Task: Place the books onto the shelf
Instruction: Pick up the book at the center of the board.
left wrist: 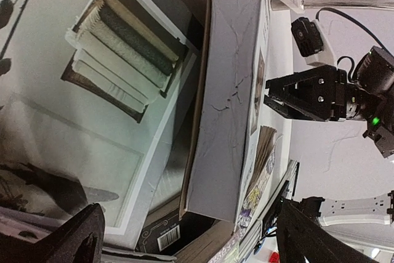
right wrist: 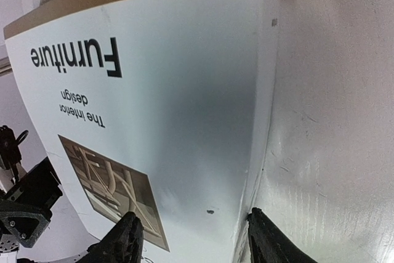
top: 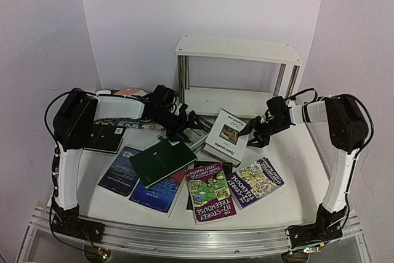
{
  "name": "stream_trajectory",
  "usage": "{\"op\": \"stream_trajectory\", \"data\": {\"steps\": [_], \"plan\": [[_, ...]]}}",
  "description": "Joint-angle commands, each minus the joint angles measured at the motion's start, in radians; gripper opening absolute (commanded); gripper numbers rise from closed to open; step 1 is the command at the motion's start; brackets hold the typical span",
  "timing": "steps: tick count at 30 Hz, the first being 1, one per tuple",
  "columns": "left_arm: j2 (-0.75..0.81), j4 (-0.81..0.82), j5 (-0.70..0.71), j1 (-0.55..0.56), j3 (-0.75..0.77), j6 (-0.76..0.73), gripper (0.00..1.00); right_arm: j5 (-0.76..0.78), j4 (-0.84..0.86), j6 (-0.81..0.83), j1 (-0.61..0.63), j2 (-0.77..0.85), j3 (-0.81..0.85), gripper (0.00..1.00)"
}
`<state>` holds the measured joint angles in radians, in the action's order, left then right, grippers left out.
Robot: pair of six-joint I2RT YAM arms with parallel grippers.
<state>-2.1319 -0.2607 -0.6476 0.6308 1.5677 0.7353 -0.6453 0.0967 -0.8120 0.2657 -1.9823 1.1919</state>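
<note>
Right fingers [right wrist: 126, 241] straddle a corner of the white book [right wrist: 184, 109], can't tell if we're pinching; left fingers [left wrist: 68, 238] spread, shelf [top: 237, 49] close behind it.

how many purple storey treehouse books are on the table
2. One purple Treehouse book lies at the near edge of the table, centre; the second purple Treehouse book lies just right of it. With so much overlap, another could be hidden.

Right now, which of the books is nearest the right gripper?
The thick white "Decorate" book, its edge between the right gripper's fingers; the dark green book and purple paperbacks lie farther away.
</note>
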Motion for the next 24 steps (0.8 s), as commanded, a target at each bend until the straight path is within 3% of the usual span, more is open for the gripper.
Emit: {"op": "stream_trajectory", "data": {"steps": [1, 13, 19, 24], "plan": [[-0.033, 0.003, -0.060, 0.029, 0.068, 0.016, 0.98, -0.027, -0.041, 0.013, 0.015, 0.008, 0.036, 0.59], [-0.104, 0.003, -0.132, 0.064, 0.130, 0.081, 0.95, -0.025, -0.039, 0.010, 0.033, 0.013, 0.032, 0.58], [-0.130, 0.003, -0.162, 0.064, 0.157, 0.123, 0.86, -0.027, -0.039, 0.007, 0.038, 0.021, 0.024, 0.57], [-0.129, 0.004, -0.166, 0.065, 0.161, 0.155, 0.71, -0.040, -0.036, 0.007, 0.039, 0.025, 0.022, 0.57]]}}
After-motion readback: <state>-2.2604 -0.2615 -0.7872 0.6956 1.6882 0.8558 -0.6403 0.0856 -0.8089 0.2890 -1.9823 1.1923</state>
